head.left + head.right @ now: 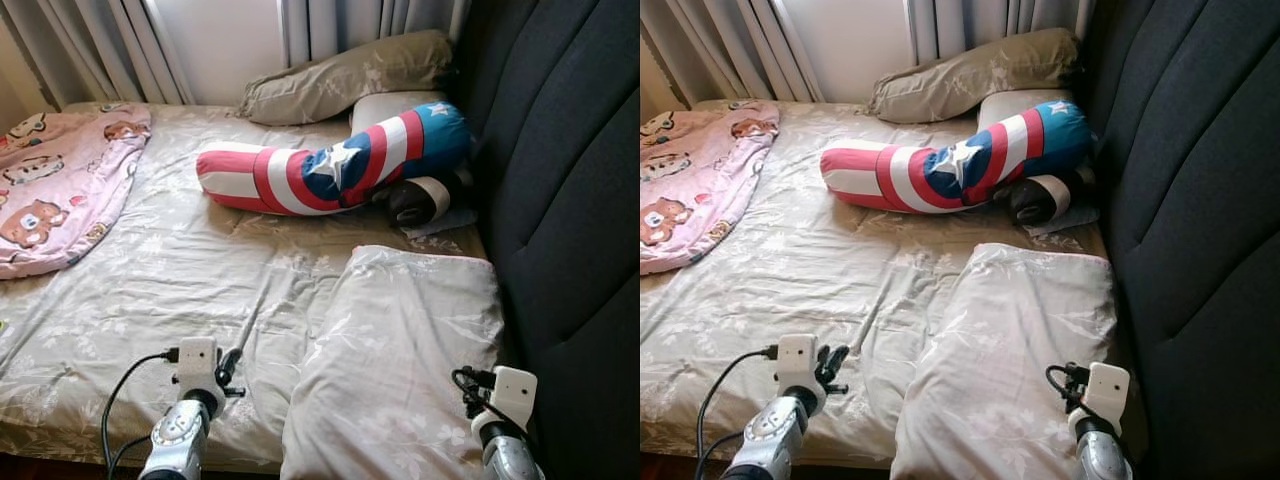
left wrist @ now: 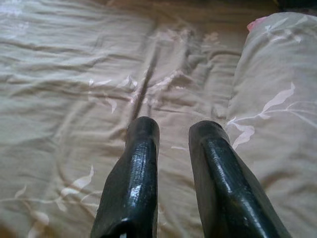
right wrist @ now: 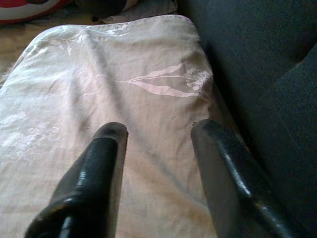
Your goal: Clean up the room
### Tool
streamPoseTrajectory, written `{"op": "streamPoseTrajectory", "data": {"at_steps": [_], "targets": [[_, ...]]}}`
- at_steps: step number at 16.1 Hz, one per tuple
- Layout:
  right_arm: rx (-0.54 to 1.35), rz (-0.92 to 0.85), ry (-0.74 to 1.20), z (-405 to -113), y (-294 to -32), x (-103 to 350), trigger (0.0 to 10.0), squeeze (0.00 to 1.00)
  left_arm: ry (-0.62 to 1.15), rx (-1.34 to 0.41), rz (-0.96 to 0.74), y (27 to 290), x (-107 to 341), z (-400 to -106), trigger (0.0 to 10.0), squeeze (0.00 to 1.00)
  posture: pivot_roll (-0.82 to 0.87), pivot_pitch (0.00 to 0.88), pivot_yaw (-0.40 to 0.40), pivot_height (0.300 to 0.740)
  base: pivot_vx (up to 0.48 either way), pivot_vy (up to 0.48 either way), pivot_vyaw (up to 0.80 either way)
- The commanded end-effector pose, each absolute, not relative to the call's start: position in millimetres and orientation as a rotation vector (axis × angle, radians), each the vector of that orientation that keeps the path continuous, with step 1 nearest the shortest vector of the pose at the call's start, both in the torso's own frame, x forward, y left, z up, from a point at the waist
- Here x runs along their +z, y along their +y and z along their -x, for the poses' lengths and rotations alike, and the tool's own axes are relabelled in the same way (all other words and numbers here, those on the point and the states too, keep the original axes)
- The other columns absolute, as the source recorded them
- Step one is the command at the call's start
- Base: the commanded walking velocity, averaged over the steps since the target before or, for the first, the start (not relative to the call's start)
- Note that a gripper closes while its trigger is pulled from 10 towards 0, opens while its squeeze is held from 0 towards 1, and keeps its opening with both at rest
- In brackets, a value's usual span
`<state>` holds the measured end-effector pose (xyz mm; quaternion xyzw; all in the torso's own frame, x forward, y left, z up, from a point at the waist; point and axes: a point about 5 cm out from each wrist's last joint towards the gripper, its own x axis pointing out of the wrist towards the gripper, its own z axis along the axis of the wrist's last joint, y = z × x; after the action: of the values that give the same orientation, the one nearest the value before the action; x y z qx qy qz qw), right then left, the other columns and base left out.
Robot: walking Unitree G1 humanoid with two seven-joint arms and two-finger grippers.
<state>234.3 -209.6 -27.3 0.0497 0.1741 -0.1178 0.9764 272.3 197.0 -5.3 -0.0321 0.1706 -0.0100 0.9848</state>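
A beige floral pillow lies at the near right of the bed, against the dark headboard. My right gripper hovers just over this pillow, open, with nothing between its fingers. My left gripper is well above the wrinkled beige sheet, left of the pillow; its fingers stand slightly apart and hold nothing. Farther back lies a red, white and blue star-patterned bolster.
A pink bear-print blanket covers the bed's far left. A second beige pillow leans below the curtains. A dark rolled item is tucked beside the bolster, near the headboard.
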Motion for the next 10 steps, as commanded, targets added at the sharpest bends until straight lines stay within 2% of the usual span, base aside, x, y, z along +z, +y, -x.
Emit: {"op": "streamPoseTrajectory", "data": {"at_steps": [1, 2, 3, 4, 9, 10], "targets": [[-0.239, -0.101, 0.364, -230.2, -208.7, -30.6, 10.0, 1.00, 0.386, -0.011, 0.068, 199.0, -13.5, -264.3, 10.0, 0.00, -0.04, 0.018, -0.014, 0.740, 0.000, 0.000, 0.00], [-0.240, -0.100, 0.366, -229.9, -209.1, -30.8, 10.0, 1.00, 0.408, 0.001, 0.071, 201.2, -17.0, -260.7, 10.0, 0.00, -0.05, 0.011, -0.016, 0.740, 0.000, 0.000, 0.00], [-0.244, -0.093, 0.377, -229.3, -210.7, -31.7, 10.0, 0.91, 0.430, 0.004, 0.066, 202.3, -20.5, -257.3, 10.0, 0.00, -0.05, 0.005, -0.016, 0.740, 0.000, 0.000, 0.00], [-0.245, -0.082, 0.401, -227.8, -212.1, -33.9, 10.0, 0.00, 0.442, -0.002, 0.062, 201.9, -22.4, -255.6, 10.0, 0.00, -0.04, 0.002, -0.017, 0.740, 0.000, 0.000, 0.00], [-0.248, -0.080, 0.424, -225.2, -211.5, -37.0, 10.0, 0.00, 0.460, -0.010, 0.065, 201.3, -25.7, -251.9, 10.0, 0.00, -0.04, 0.000, -0.026, 0.740, 0.000, 0.000, 0.00], [-0.242, -0.077, 0.430, -225.4, -211.3, -37.4, 10.0, 0.00, 0.458, -0.012, 0.059, 200.3, -25.5, -252.5, 10.0, 0.00, -0.04, 0.000, -0.029, 0.740, 0.000, -0.424, 0.00]]}}
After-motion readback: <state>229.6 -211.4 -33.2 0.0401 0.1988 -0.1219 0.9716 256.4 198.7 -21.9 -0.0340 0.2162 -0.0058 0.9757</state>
